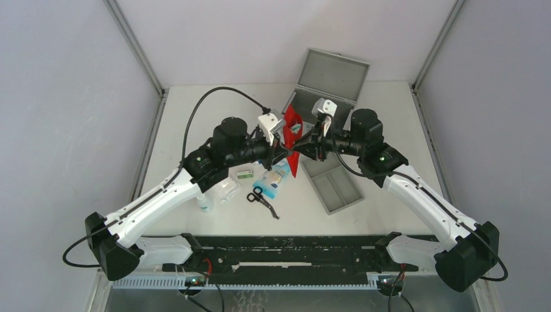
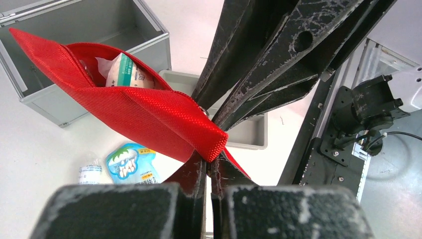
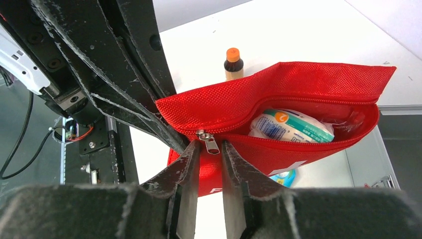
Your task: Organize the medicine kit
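The medicine kit [image 1: 328, 81], a grey metal box, stands at the back with its lid open; its wall [image 2: 35, 79] also shows in the left wrist view. A red zip pouch [image 1: 294, 140] hangs in the air between both arms, unzipped, with a white-green packet [image 3: 291, 127] inside. My left gripper [image 2: 213, 158] is shut on the pouch's folded corner [image 2: 214, 142]. My right gripper [image 3: 211, 149] is open, its fingers on either side of the metal zipper pull [image 3: 211, 144] with a small gap left on each side.
A shallow grey tray [image 1: 334, 185] lies right of centre. Black scissors [image 1: 262, 199], a blue packet [image 1: 273, 179], a small green-labelled box [image 1: 245, 174], a wrapped gauze pack [image 1: 227, 190] and a small bottle [image 1: 205, 203] lie under the pouch. An orange-capped bottle [image 3: 233, 63] stands behind.
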Tool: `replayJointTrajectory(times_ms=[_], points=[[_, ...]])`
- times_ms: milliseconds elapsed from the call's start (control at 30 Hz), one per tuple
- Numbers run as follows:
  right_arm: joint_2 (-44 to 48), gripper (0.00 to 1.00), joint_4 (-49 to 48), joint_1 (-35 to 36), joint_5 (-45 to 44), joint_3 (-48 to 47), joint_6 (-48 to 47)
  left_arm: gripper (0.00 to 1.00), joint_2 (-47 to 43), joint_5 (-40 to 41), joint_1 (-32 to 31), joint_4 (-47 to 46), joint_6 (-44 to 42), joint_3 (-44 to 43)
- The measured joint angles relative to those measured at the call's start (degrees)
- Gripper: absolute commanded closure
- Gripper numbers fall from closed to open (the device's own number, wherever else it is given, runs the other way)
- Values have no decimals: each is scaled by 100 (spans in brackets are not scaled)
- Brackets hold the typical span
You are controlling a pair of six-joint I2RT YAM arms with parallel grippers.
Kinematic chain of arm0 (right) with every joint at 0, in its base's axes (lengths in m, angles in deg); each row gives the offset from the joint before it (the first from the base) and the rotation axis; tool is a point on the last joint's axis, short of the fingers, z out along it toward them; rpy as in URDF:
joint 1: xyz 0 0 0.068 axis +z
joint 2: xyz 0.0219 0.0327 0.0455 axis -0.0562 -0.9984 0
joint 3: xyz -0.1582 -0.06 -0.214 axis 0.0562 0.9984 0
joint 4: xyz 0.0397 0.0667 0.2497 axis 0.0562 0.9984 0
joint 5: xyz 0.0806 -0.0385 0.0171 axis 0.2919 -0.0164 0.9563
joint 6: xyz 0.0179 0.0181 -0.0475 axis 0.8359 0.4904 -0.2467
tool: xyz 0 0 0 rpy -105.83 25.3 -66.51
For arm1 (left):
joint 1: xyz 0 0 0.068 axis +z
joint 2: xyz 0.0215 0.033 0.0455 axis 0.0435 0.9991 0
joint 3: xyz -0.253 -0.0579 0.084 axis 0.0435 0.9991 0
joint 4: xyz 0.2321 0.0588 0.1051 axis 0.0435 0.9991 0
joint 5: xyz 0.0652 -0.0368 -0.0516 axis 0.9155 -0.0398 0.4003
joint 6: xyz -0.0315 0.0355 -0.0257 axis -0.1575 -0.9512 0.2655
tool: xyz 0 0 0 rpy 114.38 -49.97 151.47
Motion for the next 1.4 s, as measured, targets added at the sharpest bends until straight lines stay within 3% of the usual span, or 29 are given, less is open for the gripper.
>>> replayJointTrajectory(times_ms=[267, 1100, 1400], points=[[0, 100, 7, 4, -39, 0, 4, 100, 2, 44, -22, 20, -173, 0], [15, 100, 44, -57, -1108, 0, -37, 100, -85, 109, -37, -15, -774, 72], [15, 100, 61, -267, -1617, 0, -39, 100, -247, -74, -37, 205, -1434, 72]])
